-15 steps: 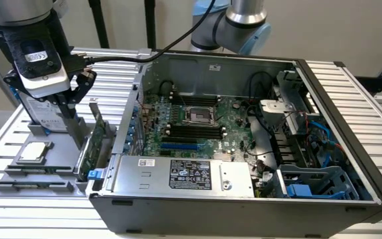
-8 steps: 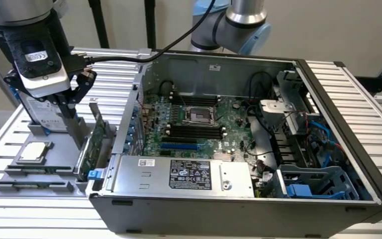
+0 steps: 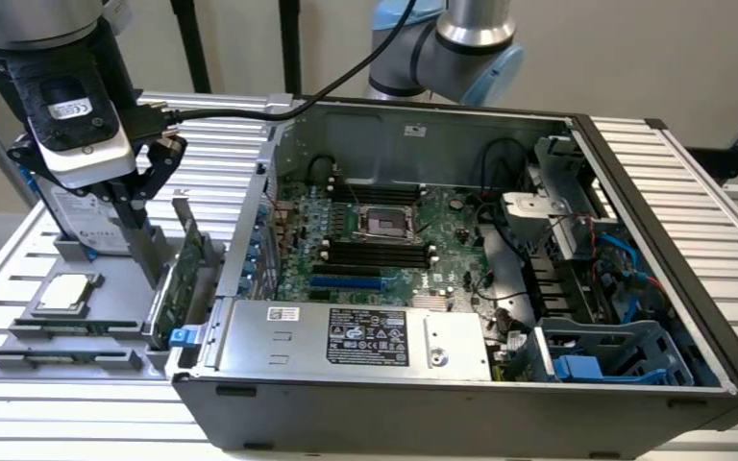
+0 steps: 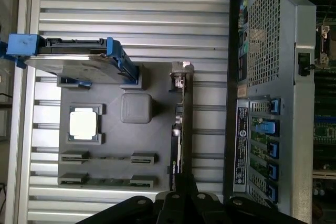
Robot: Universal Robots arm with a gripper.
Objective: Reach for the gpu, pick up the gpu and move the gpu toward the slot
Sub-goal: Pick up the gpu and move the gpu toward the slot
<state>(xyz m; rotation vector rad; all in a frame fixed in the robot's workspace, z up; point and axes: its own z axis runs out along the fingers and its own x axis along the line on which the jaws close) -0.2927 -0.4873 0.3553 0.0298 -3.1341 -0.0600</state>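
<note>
I have the gripper (image 3: 151, 269) shut but empty, clear of the gpu (image 3: 193, 261), which stands on edge in its tray (image 3: 36, 360) at nine o'clock from the case (image 3: 472, 413); reach looks still under way; grasp, lift and carry into the case remain, I judge.

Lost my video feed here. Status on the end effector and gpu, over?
Status: end effector shut but empty, not on the gpu. It stands on edge in the grey holder, not yet lifted. Case wall between it and the motherboard.

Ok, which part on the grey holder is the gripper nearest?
The gpu, the green card standing on edge by the case; the gripper is shut but not on it.
</note>
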